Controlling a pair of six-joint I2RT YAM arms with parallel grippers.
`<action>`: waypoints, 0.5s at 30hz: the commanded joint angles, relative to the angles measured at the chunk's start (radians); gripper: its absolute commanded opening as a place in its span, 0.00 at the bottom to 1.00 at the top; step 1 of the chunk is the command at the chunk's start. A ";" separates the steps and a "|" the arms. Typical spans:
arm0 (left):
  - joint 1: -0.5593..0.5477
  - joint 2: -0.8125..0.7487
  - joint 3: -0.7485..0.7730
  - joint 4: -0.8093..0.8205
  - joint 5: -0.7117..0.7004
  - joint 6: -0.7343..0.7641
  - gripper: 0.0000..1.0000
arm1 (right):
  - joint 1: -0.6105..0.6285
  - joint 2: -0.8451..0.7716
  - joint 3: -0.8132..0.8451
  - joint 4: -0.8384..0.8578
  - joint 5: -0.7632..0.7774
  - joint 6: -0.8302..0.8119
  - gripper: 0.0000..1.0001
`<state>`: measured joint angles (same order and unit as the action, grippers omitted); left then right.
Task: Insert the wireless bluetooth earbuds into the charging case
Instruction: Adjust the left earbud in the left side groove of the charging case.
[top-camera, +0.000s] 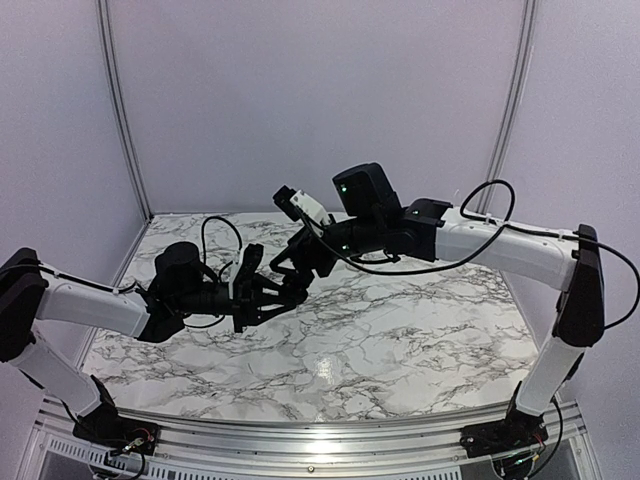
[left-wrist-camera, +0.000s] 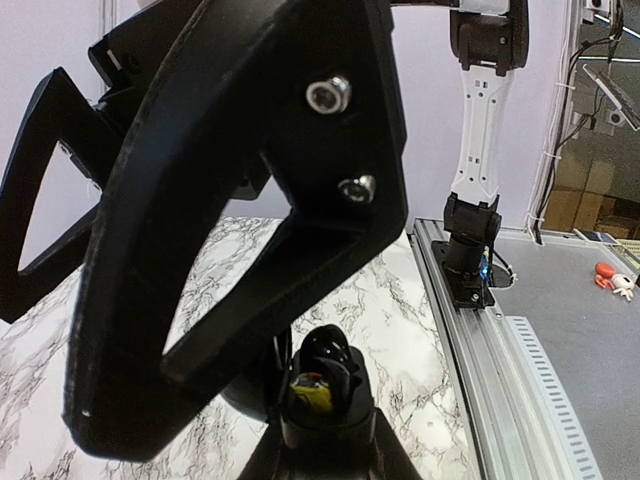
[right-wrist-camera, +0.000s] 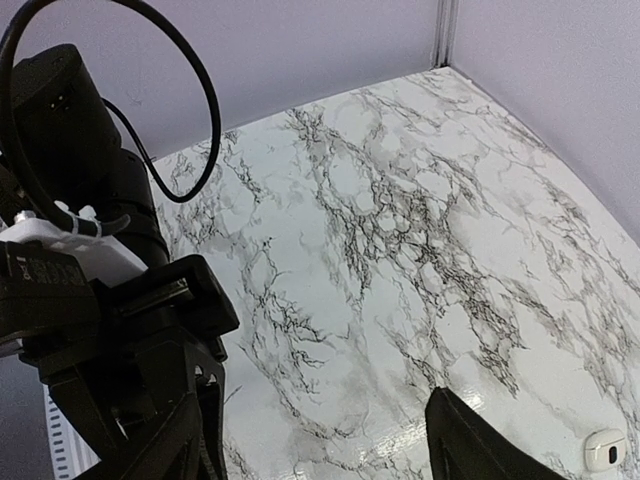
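Here, poised mid-air above the white marble-patterned desk (top-camera: 400, 340), tip to tip: left end effector (top-camera: 296, 291) clenched on a small black round-bodied charging case (left-wrist-camera: 322, 425), right end effector (top-camera: 292, 262) released, its broad black triangular fingers (left-wrist-camera: 230, 200) spread wide with only marble between them in the right wrist view. Cannot make out the two tiny black wireless bluetooth earbuds for certain anywhere: none spotted on the desk, none seen pinched on the right. Noted at the mouth of the charging case: a glossy black rounded lump (left-wrist-camera: 326, 352) above a yellowish patch (left-wrist-camera: 311, 392), possibly an earbud seated, possibly part of the lid; too dark to tell. Judged as the seating step, not yet finished. Turns on one relation: charging case just on the near, lower side of the right end effector, long axis running out along the left grip, mouth pointing away from the left wrist toward those spread fingers. Would call for a gentle push straight down that axis, without twisting the case askew
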<state>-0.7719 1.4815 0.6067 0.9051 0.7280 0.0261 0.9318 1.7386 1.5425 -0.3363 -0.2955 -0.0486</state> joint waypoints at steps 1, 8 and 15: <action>-0.003 -0.010 0.028 0.025 0.016 0.001 0.00 | -0.005 -0.035 -0.019 0.017 0.003 -0.006 0.76; 0.001 -0.019 0.018 0.029 0.034 -0.001 0.00 | -0.017 -0.134 -0.078 0.096 -0.078 -0.049 0.78; 0.013 -0.046 0.004 0.070 0.060 -0.035 0.00 | -0.126 -0.201 -0.184 0.207 -0.395 0.015 0.78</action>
<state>-0.7685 1.4761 0.6067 0.9092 0.7589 0.0158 0.8734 1.5772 1.4021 -0.2283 -0.4767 -0.0746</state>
